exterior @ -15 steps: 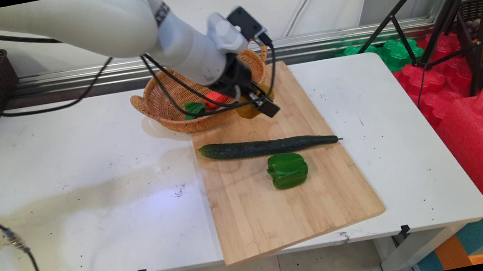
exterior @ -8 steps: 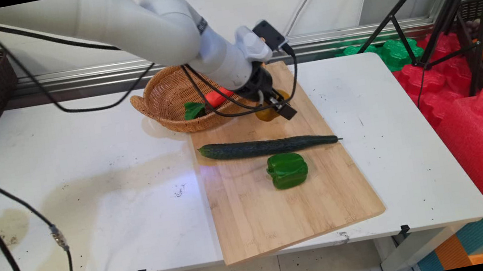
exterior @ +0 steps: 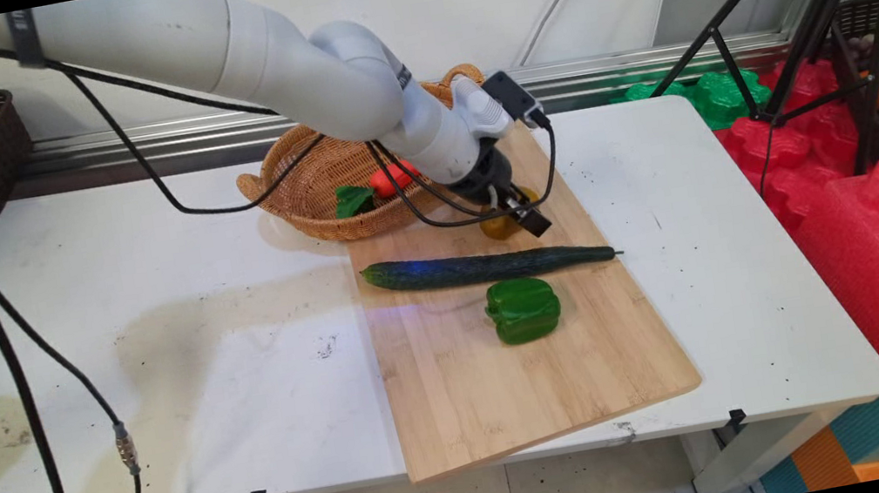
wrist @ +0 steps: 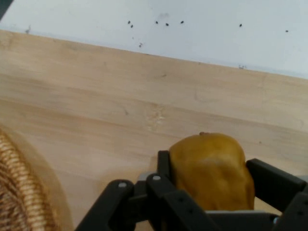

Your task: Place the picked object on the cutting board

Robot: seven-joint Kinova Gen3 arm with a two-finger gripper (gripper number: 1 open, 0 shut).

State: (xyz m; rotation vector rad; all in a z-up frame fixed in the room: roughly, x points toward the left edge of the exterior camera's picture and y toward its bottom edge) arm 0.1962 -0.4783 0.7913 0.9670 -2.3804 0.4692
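Nearest us, a glossy green bell pepper lies on the pale wooden cutting board; just beyond it, a long dark-green cucumber. Farther back, we find the black two-finger gripper clenched on a yellow-brown rounded fruit above the board, beside the woven wicker basket. We judge its smooth curve could slip free, rolling toward the cucumber.

gripper clamps yellow fruit | above wooden board
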